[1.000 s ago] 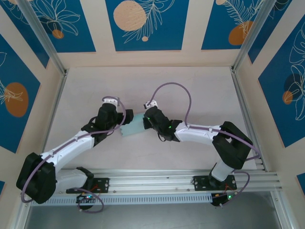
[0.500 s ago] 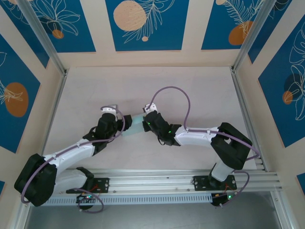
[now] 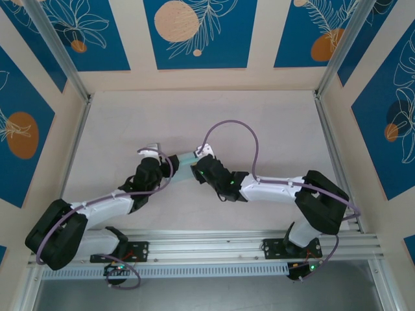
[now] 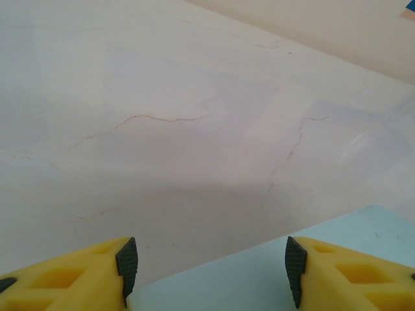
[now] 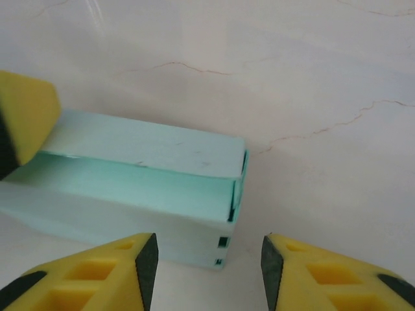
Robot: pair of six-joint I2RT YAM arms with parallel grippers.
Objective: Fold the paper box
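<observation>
I see the pale table (image 3: 259, 116) hemmed in by blue-patterned walls (image 3: 194, 32), with a metal rail (image 3: 214, 245) along its near edge. The left arm (image 3: 97, 202) and right arm (image 3: 275, 188) reach toward each other mid-table, and a purple cable (image 3: 237, 123) loops above the right one. Between them lies the paper box (image 3: 183, 170), part-formed, its long side open. A yellow finger (image 5: 26, 113) of the left gripper (image 4: 211, 269) touches the box's far end, and those jaws stand apart over the card. The right gripper (image 5: 207, 259) is spread too, just beside the box's near corner and holding nothing.
</observation>
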